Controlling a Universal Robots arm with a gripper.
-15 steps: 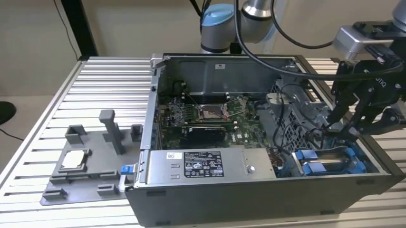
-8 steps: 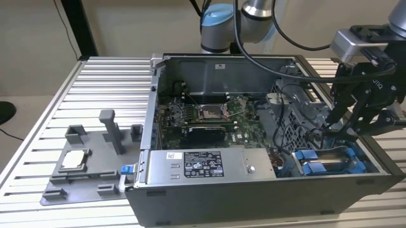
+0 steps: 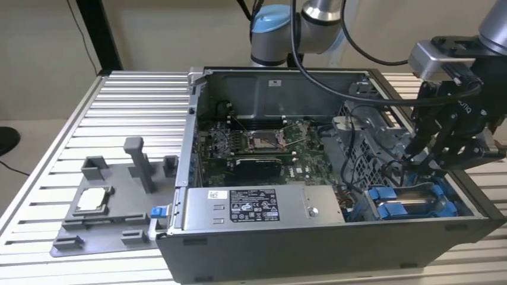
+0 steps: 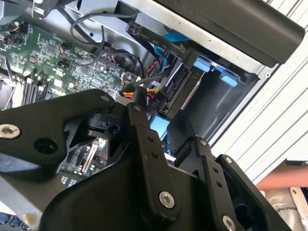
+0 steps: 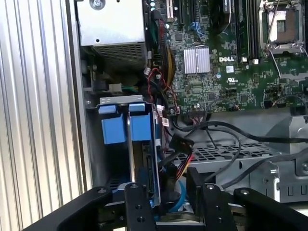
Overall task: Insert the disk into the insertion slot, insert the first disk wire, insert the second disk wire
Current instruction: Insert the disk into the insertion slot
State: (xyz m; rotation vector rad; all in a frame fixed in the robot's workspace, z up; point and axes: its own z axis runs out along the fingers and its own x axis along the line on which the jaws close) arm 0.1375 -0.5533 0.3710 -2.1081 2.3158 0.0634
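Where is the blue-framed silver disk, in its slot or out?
In. The flat silver disk in its blue plastic frame sits inside the grey metal case.

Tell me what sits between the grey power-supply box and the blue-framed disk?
In the exterior view, a tangle of wires separates the power-supply box from the disk.

We see the disk (image 3: 405, 206), silver in its blue carrier, standing on edge in the insertion slot (image 5: 122, 101) at the case's (image 3: 317, 249) corner. A black-plugged wire (image 5: 179, 144) lies just beside it.
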